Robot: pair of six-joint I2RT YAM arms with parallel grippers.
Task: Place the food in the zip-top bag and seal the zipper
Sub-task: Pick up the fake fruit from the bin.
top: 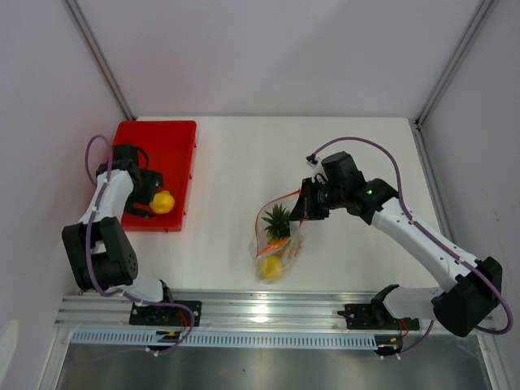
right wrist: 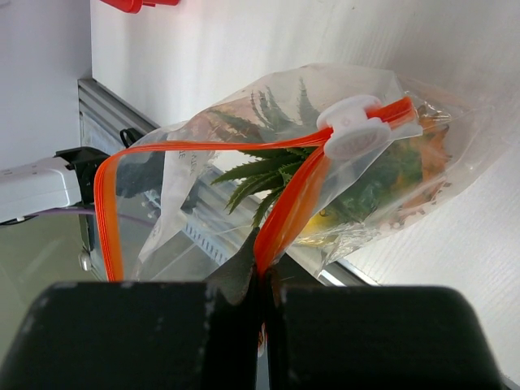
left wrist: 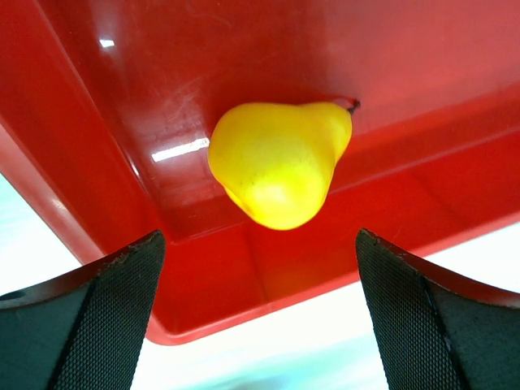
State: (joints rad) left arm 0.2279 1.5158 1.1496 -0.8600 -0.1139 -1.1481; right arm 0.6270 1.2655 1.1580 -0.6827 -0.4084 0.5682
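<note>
Left arm bends over the red plastic tray (left wrist: 122, 97), left gripper (left wrist: 258, 268) gaping above the yellow pear-shaped toy fruit (left wrist: 280, 162) lying in it. Right arm stretches inward, right gripper (right wrist: 262, 272) clamped on the orange-red zipper strip (right wrist: 203, 146) of the clear crinkly bag (right wrist: 203, 195).

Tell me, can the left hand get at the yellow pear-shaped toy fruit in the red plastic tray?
Probably yes: the left hand hangs wide open over the yellow fruit, nothing covers it, though the wall of the red tray is close.

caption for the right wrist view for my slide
right tool pinching the zip-top bag by its zipper, pineapple inside
</note>
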